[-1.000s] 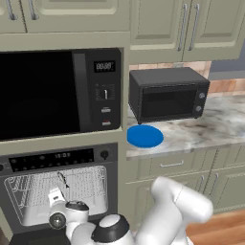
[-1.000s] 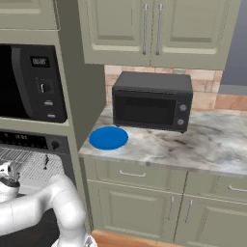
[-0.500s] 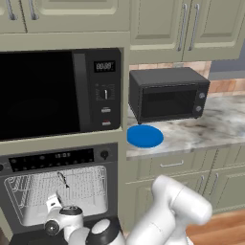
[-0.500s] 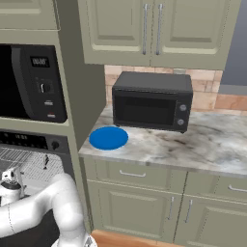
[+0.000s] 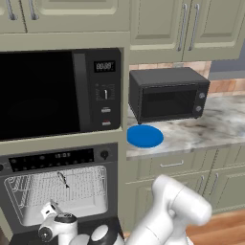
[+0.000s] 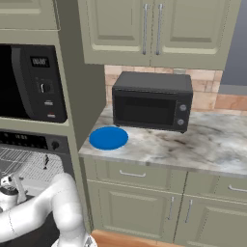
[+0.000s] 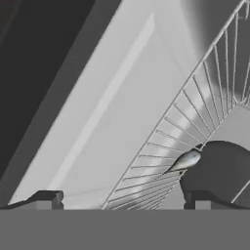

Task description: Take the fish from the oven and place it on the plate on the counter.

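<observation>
**Open gripper at the oven mouth, fish on the rack**

The hand view brings up close what the base views keep small: the fish (image 7: 187, 160), a slim grey sliver with a pale streak, lying on the wire rack (image 7: 195, 122) inside the oven (image 5: 60, 191). The gripper (image 7: 124, 200) stands with its jaws spread wide, holding nothing, the fish nearer its right fingertip. The left base view shows the blue plate (image 5: 145, 136) on the counter (image 5: 210, 127), right of the oven, before the small black microwave (image 5: 168, 93).

A home kitchen: built-in oven (image 5: 60, 191), marbled counter (image 6: 202, 144), sage-green cabinets (image 6: 159, 29)
</observation>
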Controlling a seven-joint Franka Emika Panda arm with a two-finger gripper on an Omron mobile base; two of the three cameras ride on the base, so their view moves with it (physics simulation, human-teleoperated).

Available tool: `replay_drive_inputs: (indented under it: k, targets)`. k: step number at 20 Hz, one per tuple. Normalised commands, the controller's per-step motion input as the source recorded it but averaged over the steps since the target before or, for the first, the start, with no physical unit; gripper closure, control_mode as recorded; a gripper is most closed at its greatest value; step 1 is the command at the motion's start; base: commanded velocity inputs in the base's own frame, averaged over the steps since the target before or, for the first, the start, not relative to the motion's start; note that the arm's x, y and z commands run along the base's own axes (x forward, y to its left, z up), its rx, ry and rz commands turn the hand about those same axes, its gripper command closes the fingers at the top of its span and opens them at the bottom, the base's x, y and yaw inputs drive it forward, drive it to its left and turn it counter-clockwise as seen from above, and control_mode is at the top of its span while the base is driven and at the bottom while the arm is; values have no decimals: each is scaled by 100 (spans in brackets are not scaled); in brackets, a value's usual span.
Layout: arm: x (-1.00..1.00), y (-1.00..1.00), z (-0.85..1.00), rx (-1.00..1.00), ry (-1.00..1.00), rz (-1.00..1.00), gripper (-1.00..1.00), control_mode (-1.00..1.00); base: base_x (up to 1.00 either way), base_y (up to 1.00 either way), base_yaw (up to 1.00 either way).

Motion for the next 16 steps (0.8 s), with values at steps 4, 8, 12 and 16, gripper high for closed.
replay_drive_inputs:
  k: [4, 8, 12, 16]
  targets:
    - [26, 0, -14, -21, 10, 25, -100, -100, 0, 0, 0]
    - [55, 0, -27, -16, 7, 21, -100, -100, 0, 0, 0]
    - [62, 0, -32, -9, 0, 11, -100, -100, 0, 0, 0]
    - [54, 0, -51, -8, -4, 2, -100, -100, 0, 0, 0]
